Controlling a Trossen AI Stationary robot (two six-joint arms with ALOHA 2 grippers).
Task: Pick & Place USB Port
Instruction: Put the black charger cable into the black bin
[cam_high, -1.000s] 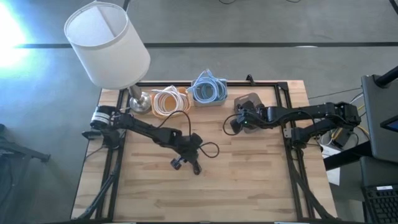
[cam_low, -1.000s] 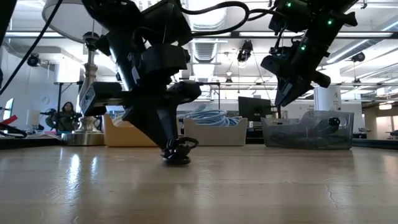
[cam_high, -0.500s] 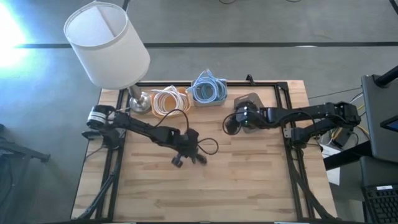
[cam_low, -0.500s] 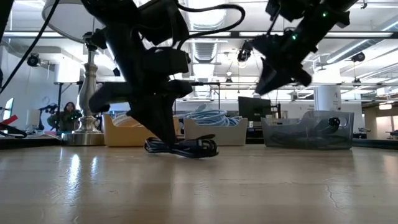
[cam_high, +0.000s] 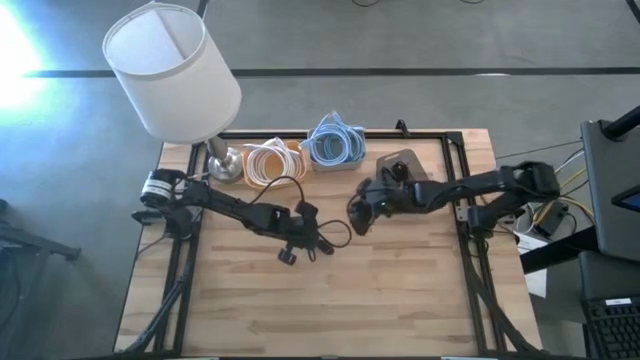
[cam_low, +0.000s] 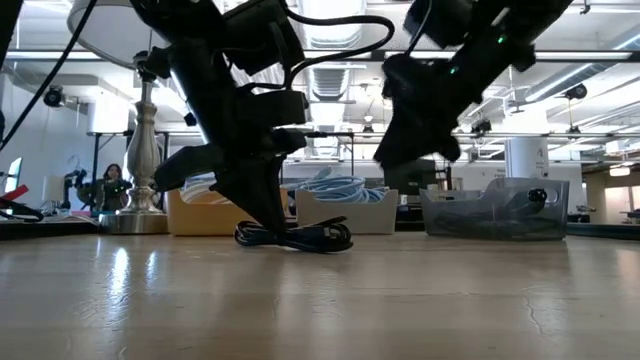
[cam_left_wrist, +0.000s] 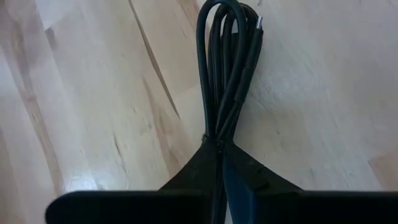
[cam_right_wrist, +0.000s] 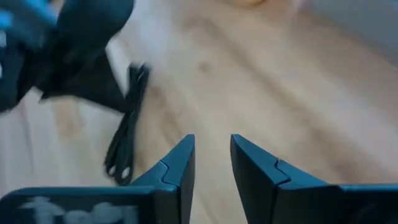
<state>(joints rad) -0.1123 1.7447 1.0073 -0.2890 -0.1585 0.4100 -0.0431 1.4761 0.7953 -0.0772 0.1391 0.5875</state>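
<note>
A lamp (cam_high: 172, 72) stands at the tabletop's (cam_high: 400, 290) far left corner, with three bins of cables beside it along the back edge. Near the middle, the left gripper (cam_high: 303, 235) is closed on a coiled black USB cable (cam_left_wrist: 229, 74), which rests on the wood. Just to its right, the right gripper (cam_right_wrist: 211, 163) hovers above the tabletop, its fingers slightly apart and holding nothing.

Wooden table (cam_high: 400, 290): cable (cam_high: 335, 238), lamp (cam_high: 222, 163), bins (cam_high: 330, 150)
</note>
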